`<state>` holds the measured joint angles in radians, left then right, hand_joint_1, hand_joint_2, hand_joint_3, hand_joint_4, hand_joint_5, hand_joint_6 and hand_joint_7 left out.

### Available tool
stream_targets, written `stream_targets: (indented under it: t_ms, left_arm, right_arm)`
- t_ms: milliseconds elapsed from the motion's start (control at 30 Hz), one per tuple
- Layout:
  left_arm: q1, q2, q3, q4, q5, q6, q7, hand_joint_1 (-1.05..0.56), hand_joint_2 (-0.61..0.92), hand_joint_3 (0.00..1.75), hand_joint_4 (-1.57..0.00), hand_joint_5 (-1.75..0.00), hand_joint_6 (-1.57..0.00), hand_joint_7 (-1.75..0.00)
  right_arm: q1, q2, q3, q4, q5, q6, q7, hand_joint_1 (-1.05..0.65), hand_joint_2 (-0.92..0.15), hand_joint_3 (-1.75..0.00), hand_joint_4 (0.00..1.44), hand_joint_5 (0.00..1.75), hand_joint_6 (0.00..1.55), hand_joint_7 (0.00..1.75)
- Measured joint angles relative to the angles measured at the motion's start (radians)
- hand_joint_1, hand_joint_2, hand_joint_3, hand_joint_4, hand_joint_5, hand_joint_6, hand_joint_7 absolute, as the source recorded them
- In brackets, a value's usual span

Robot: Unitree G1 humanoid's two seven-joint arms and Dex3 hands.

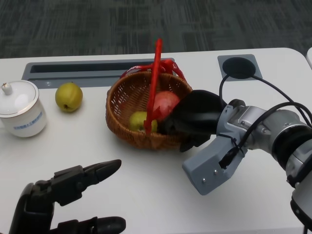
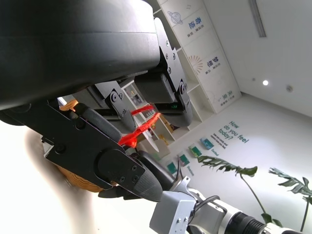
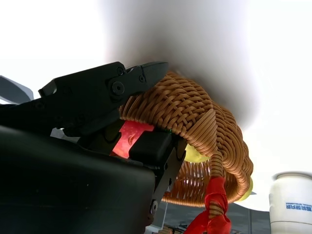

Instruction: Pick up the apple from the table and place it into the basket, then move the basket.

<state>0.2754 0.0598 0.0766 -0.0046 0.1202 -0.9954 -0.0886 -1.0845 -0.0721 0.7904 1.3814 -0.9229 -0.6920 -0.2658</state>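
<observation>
Left hand [image 1: 63, 195] above white table [image 1: 146, 195]

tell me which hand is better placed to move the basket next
The right hand: it already reaches over the basket rim by the red apple. The left hand hovers open, apart from it.
</observation>
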Motion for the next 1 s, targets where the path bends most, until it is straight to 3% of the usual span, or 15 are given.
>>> stream_targets:
  t_ms: [333,667,1000]
  left_arm:
    - [0.044,-0.003,-0.001,-0.035,0.000,-0.004,0.001,-0.51,0.73,0.00,-0.97,-0.01,-0.88,-0.01]
    - [0.094,-0.002,-0.007,-0.089,-0.008,-0.004,0.004,-0.49,0.71,0.00,-0.99,-0.01,-0.91,-0.02]
    - [0.179,-0.001,0.002,-0.134,0.011,-0.026,0.009,-0.48,0.70,0.00,-1.00,-0.01,-0.92,-0.01]
  right_arm:
    - [0.023,-0.011,-0.053,0.000,0.036,0.048,0.065,-0.24,-0.92,-0.08,1.14,0.02,0.95,0.00]
    - [0.023,-0.059,-0.091,0.006,0.041,0.187,0.085,-0.25,-0.92,-0.07,1.09,0.00,0.97,0.01]
    - [0.023,-0.069,-0.142,0.015,0.072,0.306,0.100,-0.23,-0.90,-0.01,1.12,0.02,0.98,0.01]
